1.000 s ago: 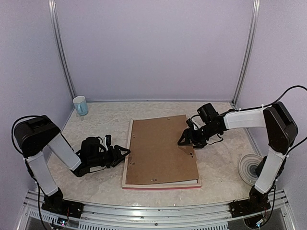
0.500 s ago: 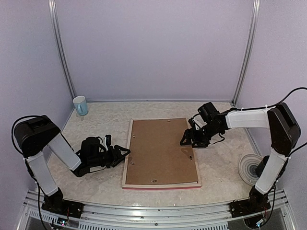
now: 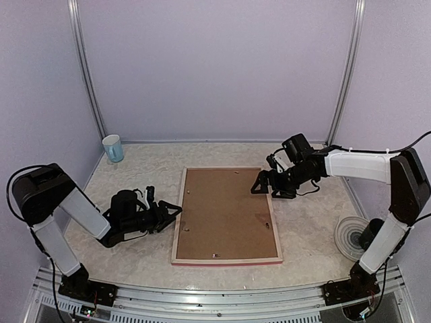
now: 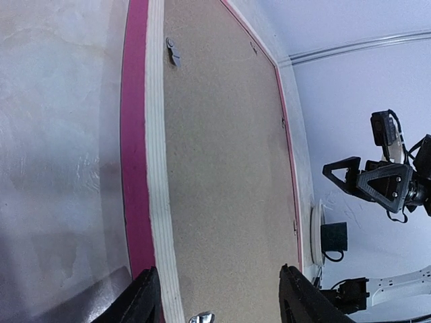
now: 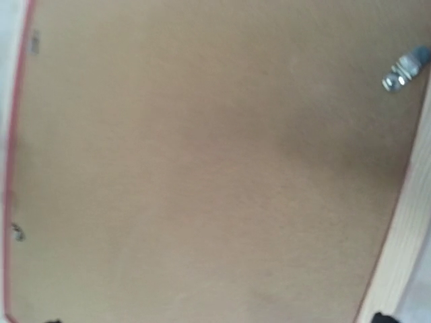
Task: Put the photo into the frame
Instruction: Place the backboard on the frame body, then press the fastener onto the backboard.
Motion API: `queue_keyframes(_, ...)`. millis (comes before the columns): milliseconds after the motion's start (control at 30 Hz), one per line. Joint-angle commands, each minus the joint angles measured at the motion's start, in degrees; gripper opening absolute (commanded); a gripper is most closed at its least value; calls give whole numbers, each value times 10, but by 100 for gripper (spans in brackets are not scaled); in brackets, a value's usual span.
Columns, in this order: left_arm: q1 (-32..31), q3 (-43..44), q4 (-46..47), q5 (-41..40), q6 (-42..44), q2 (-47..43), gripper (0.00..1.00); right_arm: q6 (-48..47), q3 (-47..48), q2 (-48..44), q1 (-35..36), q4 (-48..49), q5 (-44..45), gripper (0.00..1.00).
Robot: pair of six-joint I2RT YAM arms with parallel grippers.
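The frame (image 3: pixel 179 217) lies face down mid-table, its pink edge and pale wood back showing. A brown backing board (image 3: pixel 225 212) sits flat inside its rails. The photo is hidden. My left gripper (image 3: pixel 174 217) is open and empty, low at the frame's left rail; in the left wrist view (image 4: pixel 217 282) its fingers span the pink and pale rail (image 4: pixel 145 168) and the board's edge (image 4: pixel 229 168). My right gripper (image 3: pixel 266 190) is open and empty, held just above the frame's far right corner. The right wrist view shows the board (image 5: pixel 202 168), a rail (image 5: pixel 407 235) and a metal clip (image 5: pixel 404 67).
A blue-and-white cup (image 3: pixel 113 148) stands at the far left corner. A white round disc (image 3: pixel 351 235) lies by the right arm's base and also shows in the left wrist view (image 4: pixel 315 235). Purple walls close in the table on three sides.
The backing board was skewed with its right edge over the rail; it now lies square inside the frame. My right gripper has drawn back toward the far right. My left gripper stayed beside the frame.
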Motion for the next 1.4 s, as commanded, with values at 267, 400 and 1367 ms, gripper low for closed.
queue_keyframes(267,5,9,-120,-10,22,-108,60,126,30,-132,24,4,-126,99)
queue_keyframes(400,6,22,-184,-26,37,-151,60,156,38,-171,41,16,-156,99)
queue_keyframes(1367,-12,124,-477,-167,168,-232,84,-44,55,-160,64,-64,89,99)
